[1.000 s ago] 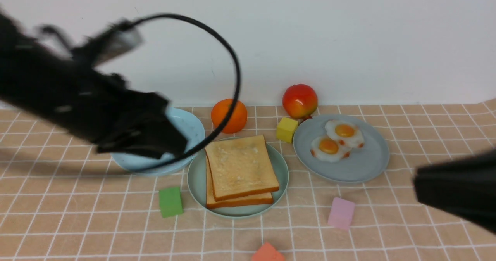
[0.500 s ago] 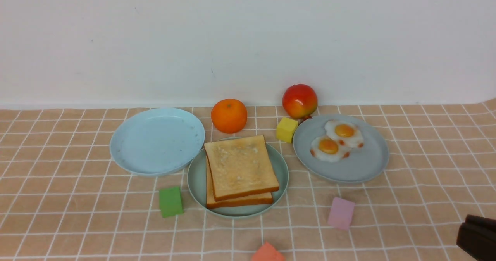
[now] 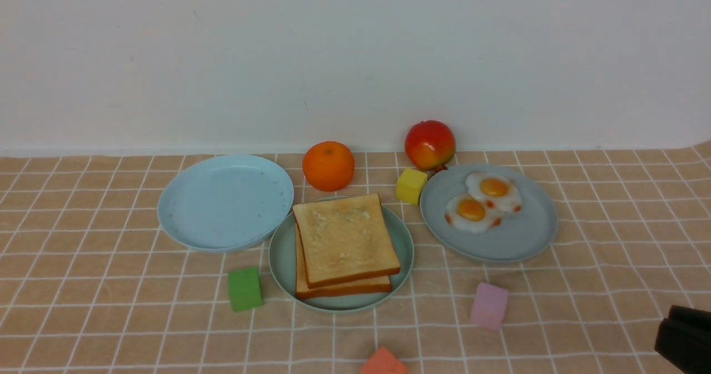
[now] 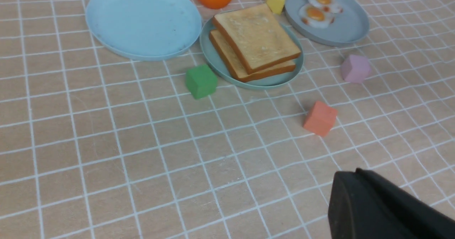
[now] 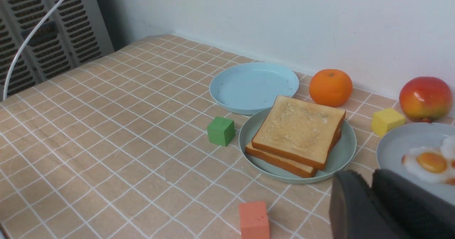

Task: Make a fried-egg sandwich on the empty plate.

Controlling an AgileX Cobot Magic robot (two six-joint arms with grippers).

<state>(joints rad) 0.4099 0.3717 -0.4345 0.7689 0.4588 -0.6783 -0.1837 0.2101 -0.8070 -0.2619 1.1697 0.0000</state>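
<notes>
On the tiled surface [image 3: 111, 318] we see the mint-green plate [image 3: 282, 263] at the centre, carrying the sandwich [image 3: 344, 240]: two toast slices stacked one on the other, the upper one turned slightly off the lower. Just to its left lies the light blue plate [image 3: 225, 202], bare, its rim close to the green one. To the right sits the grey-blue plate [image 3: 516, 240] with two fried eggs [image 3: 482, 200] side by side. An orange [image 3: 328, 165] and a red apple [image 3: 430, 144] stand by the wall, a yellow cube [image 3: 411, 185] between the apple and the toast. A green cube [image 3: 244, 289], a pink cube [image 3: 489, 305] and an orange-red cube [image 3: 383, 363] lie nearer us.

Our left pincer [image 4: 384, 207] is closed and holds nothing. Our right pincer [image 5: 371, 207] is held high at the right edge, well apart from the plates, its jaws close together with only a narrow gap and nothing between them.
</notes>
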